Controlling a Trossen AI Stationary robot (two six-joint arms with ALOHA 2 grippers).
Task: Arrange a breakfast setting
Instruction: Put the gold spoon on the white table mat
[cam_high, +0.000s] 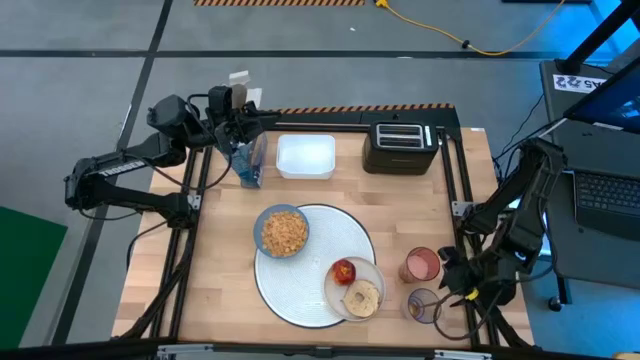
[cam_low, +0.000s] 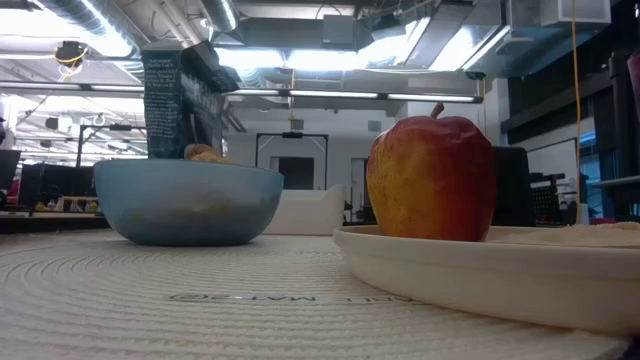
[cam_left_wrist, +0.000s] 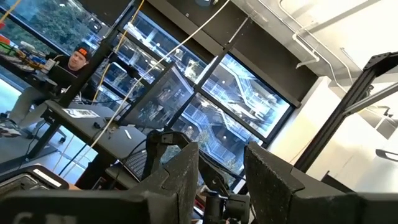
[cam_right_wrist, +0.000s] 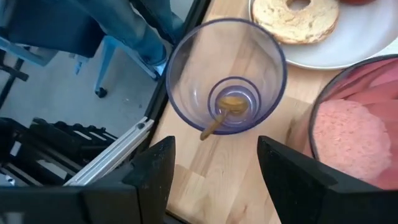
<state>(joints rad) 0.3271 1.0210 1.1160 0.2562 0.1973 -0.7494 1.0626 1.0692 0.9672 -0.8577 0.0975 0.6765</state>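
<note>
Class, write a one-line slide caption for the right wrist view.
Open right gripper above the purple tumbler, spoon inside, beside pink tumbler.

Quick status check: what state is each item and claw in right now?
blue bowl: upright on the white mat, holding cereal.
small plate: carries red apple and bagel.
purple tumbler: upright, spoon inside.
pink tumbler: upright.
right claw: open, over purple tumbler.
left claw: raised by a blue carton.

Light butcher-block wooden table (cam_high: 220, 250) fills centre. Black two-slot toaster (cam_high: 398, 146) at 12–1 o'clock, near far edge. White square plastic tub (cam_high: 306, 156) just beside it, at 12 o'clock. Dark blue cereal box (cam_high: 250, 160) at 11 o'clock, upright. Yellow cable (cam_high: 440, 30) on grey floor beyond table. Open laptop (cam_high: 600, 190) at 3 o'clock. Seated person (cam_left_wrist: 59, 74) at desk in background.
</note>
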